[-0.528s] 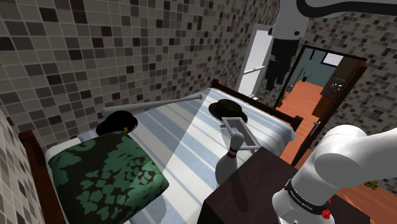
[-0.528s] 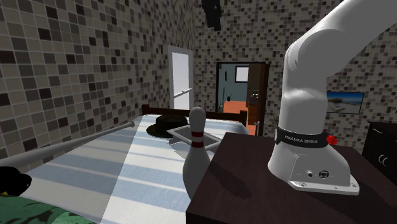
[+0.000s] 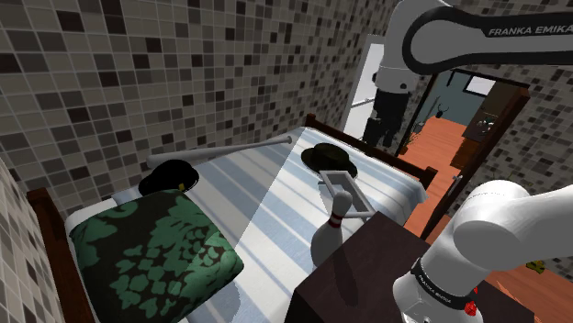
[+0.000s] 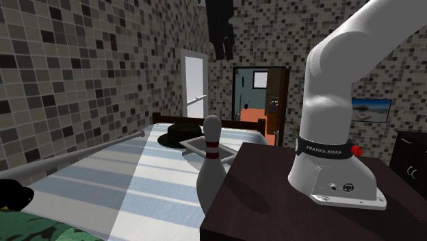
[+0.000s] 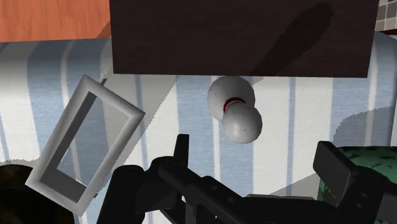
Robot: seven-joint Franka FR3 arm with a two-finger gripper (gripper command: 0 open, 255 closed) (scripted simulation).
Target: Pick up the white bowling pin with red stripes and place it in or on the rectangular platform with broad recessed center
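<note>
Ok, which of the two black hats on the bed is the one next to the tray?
The hat at the far end of the bed, beside the grey tray; the other hat lies by the green pillow.

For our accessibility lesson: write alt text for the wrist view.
Seen from above, a white bowling pin with a red stripe stands on a striped bed beside the dark stand. The open gripper hangs above the bed, and a grey rectangular platform lies apart from the pin.
</note>
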